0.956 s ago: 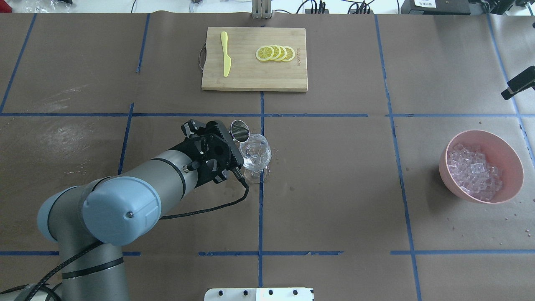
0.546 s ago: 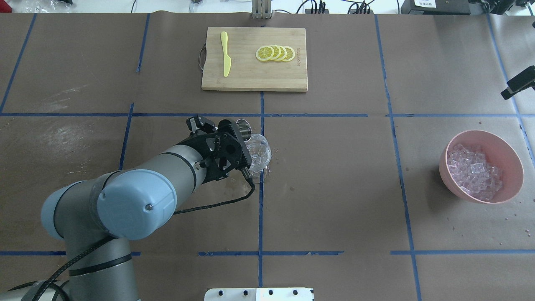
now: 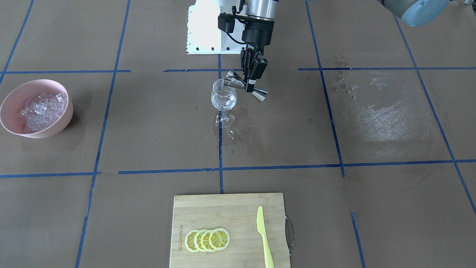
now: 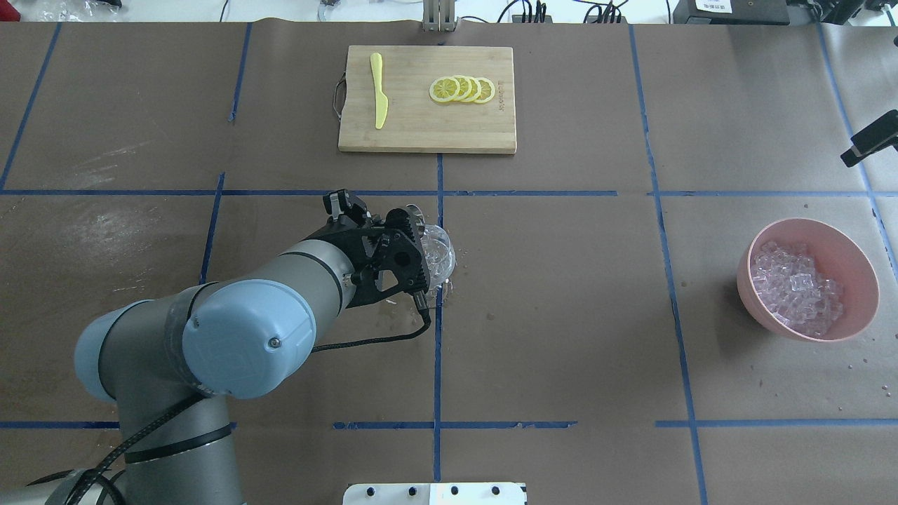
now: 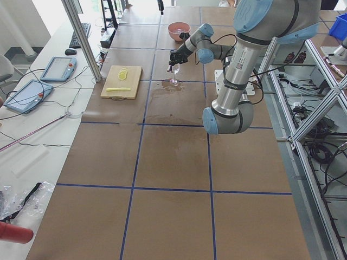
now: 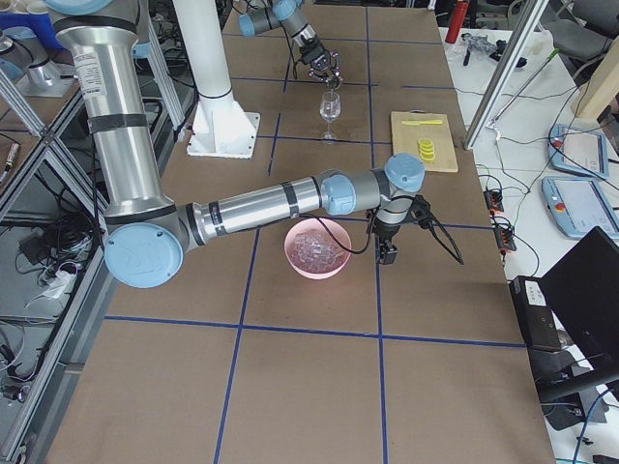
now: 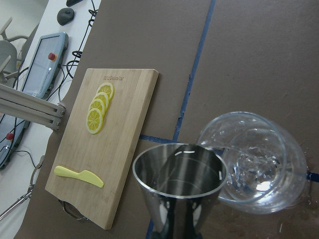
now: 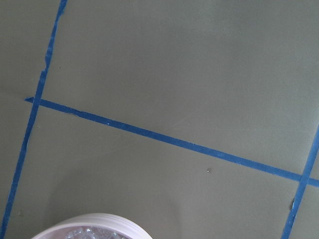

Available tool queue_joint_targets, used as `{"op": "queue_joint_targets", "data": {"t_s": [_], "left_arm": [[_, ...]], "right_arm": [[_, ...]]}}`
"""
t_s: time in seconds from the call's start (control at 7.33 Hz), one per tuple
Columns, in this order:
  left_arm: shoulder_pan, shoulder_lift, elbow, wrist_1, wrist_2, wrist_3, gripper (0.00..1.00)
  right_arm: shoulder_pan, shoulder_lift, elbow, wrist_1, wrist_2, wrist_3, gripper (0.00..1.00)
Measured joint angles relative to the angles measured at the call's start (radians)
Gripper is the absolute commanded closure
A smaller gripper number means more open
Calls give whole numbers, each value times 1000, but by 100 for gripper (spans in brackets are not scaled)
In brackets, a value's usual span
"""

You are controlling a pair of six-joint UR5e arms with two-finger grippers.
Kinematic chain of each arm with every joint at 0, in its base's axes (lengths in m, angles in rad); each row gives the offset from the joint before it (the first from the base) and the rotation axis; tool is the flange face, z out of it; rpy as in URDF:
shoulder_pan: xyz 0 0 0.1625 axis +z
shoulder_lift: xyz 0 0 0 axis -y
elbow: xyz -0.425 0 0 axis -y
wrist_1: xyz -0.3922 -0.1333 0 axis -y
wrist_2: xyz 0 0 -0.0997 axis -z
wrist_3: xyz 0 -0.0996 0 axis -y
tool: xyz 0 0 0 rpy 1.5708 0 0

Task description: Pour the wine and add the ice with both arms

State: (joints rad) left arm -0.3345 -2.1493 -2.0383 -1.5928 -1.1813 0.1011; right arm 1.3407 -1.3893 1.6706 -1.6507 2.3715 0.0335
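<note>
My left gripper is shut on the waist of a steel double-cone jigger. It holds the jigger tipped on its side with one mouth at the rim of a stemmed wine glass. In the left wrist view the jigger's mouth touches the glass rim, and a little clear wine lies in the glass. The ice is heaped in a pink bowl at the right. My right gripper hangs beside that bowl; I cannot tell whether it is open or shut.
A bamboo cutting board at the far middle carries lemon slices and a yellow plastic knife. Wet patches lie around the glass foot and on the robot's left side. The white base stands at the near edge.
My left wrist has rolled and moved slightly right, tipping the jigger further over the glass. Its mouth, which was already tipped but faced more upward before, now points sideways into the rim. The bowl has not moved.
</note>
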Motion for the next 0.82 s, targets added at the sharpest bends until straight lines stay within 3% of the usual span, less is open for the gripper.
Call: {"op": "queue_joint_targets", "data": {"t_s": [0.82], "left_arm": [[0,-51,5,128,11,197,100]], "right_arm": [[0,0,-4,-1,1,0,0]]}}
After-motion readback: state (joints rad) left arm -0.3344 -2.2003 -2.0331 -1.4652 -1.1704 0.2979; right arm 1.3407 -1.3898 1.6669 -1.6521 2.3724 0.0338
